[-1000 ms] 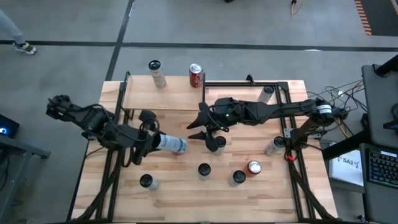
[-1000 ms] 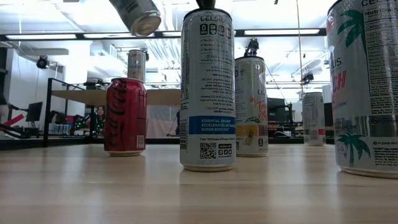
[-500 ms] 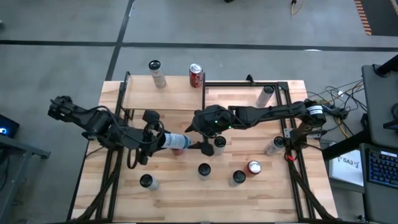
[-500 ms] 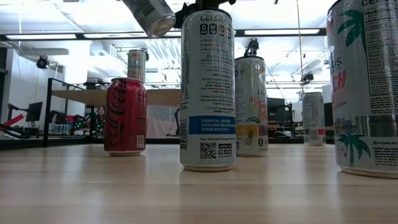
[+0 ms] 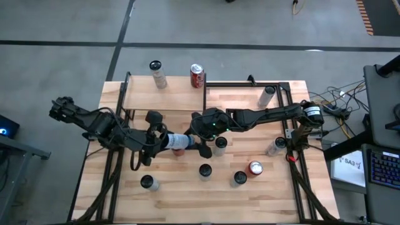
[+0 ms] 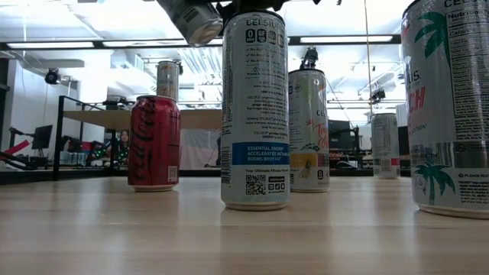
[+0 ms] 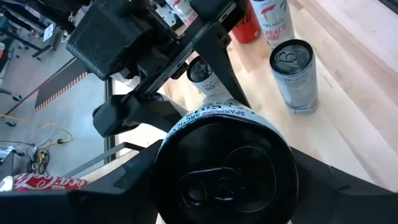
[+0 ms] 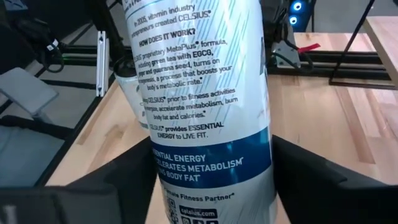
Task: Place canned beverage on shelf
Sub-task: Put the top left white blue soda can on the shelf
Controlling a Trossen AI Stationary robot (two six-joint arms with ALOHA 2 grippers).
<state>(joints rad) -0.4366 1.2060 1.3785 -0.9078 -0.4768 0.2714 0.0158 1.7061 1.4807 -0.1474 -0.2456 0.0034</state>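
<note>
Aluminium — the slim white-and-blue Celsius can (image 5: 177, 141) hangs on its side above mid-table, left gripper (image 5: 157, 139) clamped on its top end, right gripper (image 5: 199, 144) with jaws around the bottom end; whether it bears load I cannot tell. Likely full: moderate weight, thin dentable wall, slick print. Best grip mid-body, square, light squeeze. Pale plank shelf (image 5: 164, 97) sits at the table's far-left corner.

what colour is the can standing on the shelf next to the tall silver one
Red, with white script: the red can on the shelf shows in the high view.
</note>
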